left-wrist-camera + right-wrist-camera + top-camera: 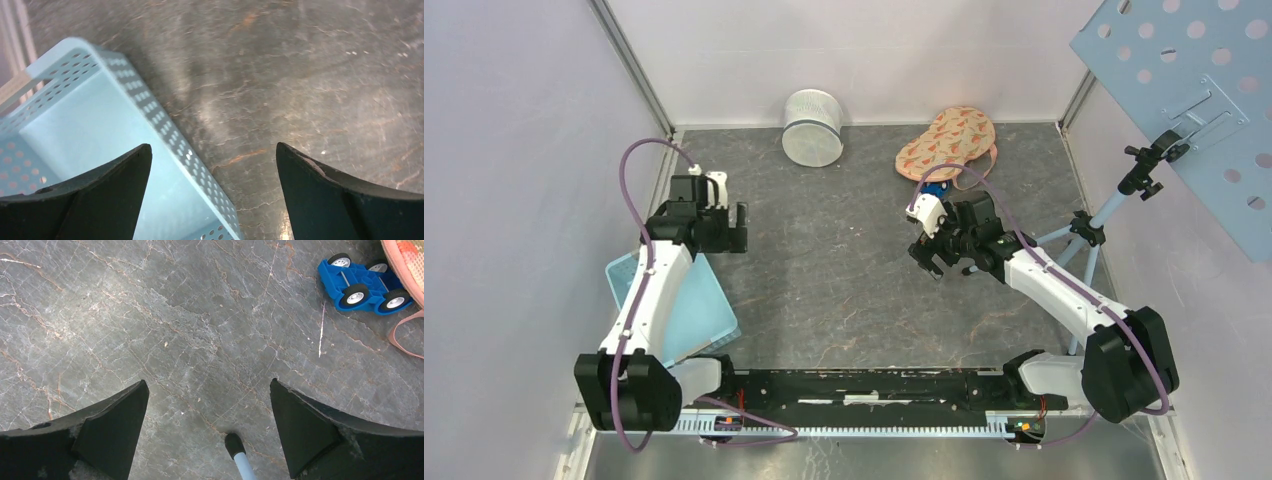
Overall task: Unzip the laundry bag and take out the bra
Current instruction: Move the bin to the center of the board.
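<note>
The laundry bag is a white mesh cylinder lying on its side at the back of the table. The bra, orange-patterned with pink straps, lies outside the bag at the back right. Its edge and a strap show in the right wrist view. My right gripper is open and empty above bare table, in front of the bra; in the right wrist view stone and the tip of a tripod leg lie between the jaws. My left gripper is open and empty, hovering over the rim of a light blue basket; it also shows in the left wrist view.
The light blue perforated basket sits at the near left. A blue toy car lies upside down beside the bra. A tripod stands at the right, one foot by my right gripper. A perforated blue board hangs over the right corner.
</note>
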